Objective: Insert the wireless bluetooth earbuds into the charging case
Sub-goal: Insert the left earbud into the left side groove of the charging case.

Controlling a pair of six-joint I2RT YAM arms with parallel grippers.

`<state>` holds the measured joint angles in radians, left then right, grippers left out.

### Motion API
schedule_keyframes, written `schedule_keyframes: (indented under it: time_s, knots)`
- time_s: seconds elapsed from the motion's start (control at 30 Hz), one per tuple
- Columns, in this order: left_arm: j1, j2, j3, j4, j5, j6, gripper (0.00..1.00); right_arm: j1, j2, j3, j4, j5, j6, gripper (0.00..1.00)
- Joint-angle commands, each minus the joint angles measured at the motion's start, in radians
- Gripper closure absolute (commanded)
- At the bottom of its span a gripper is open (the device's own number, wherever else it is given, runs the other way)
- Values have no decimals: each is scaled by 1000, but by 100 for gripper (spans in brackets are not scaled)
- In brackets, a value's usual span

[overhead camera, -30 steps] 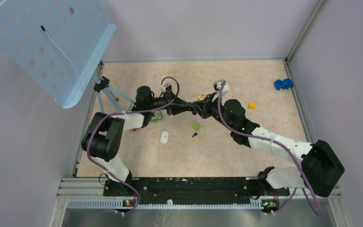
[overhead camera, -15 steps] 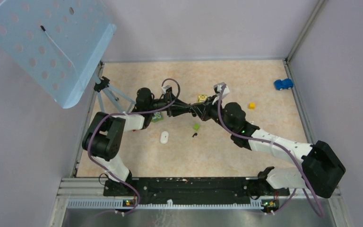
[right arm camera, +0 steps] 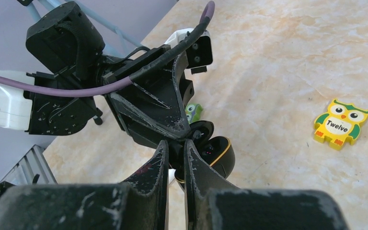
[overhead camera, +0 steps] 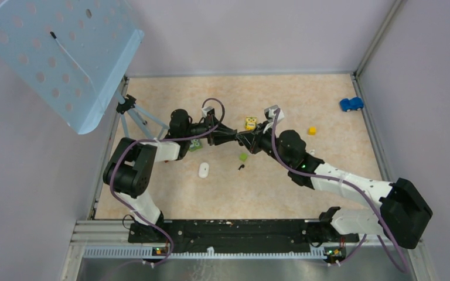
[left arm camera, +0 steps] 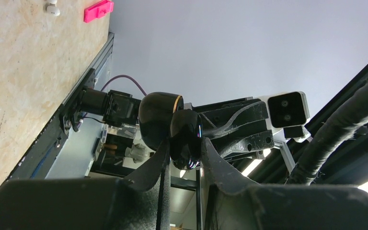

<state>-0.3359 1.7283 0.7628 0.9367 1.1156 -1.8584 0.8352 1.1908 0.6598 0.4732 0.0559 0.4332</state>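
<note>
Earbud (overhead camera: 241, 167), tiny black comma, just lying on the table (overhead camera: 328, 93); left gripper (left arm camera: 184, 143) clenches the glossy black, gold-rimmed charging case (right arm camera: 218, 153), can't see inside; right gripper (right arm camera: 175, 143) pinched shut against it.

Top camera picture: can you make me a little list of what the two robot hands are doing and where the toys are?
left gripper: shut on the open charging case
right gripper: shut, tips at the case's opening; cannot tell if it pinches an earbud
loose earbud: lying on the table, just nearer than the green cube
yellow owl: flat on the table, just beyond the grippers
blue toy car: far right corner
</note>
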Motion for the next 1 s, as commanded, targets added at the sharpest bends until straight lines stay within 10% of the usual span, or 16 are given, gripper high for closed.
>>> schedule_keyframes:
  time_s: [0.0,0.97]
  knots:
    - [4,8,21,76,-45,-12,100,35,-28,-19,-34,-51,-11,100]
    - [5,21,21,100,-30,-13,100,36,12,1,-83,3,-33,75]
